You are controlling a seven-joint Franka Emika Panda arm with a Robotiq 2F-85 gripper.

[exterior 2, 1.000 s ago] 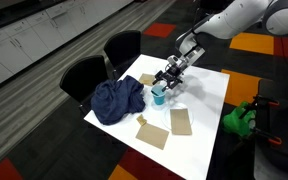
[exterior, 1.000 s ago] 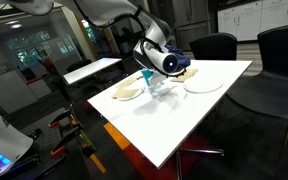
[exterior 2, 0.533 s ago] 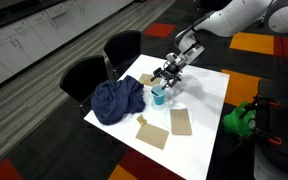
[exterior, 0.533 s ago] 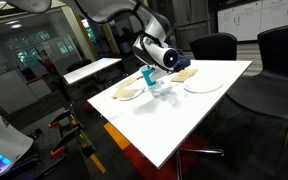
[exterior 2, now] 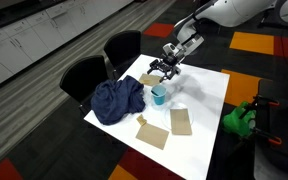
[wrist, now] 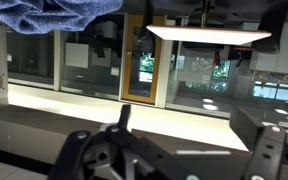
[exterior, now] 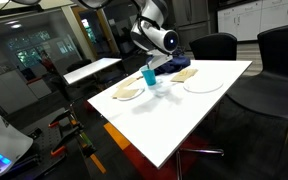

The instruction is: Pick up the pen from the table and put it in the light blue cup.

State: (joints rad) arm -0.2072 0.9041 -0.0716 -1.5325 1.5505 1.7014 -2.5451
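The light blue cup (exterior: 150, 77) stands on the white table (exterior: 184, 115); it also shows in an exterior view (exterior 2: 160, 96). A thin stick, seemingly the pen, leans out of the cup's rim (exterior: 146, 69); it is too small to tell for sure. My gripper (exterior: 155, 62) hangs above the cup, apart from it, and shows in both exterior views (exterior 2: 164, 70). In the wrist view its two dark fingers (wrist: 124, 117) stand wide apart with nothing between them. The cup is out of the wrist view.
A blue cloth (exterior 2: 117, 100) lies beside the cup. Brown flat pieces (exterior 2: 180, 120) lie near the table's front. A white plate (exterior: 204, 84) and tan items (exterior: 128, 92) are on the table. Black chairs (exterior 2: 84, 75) stand along one side.
My gripper has risen from down at the cup to well above it. The cup has stayed in place.
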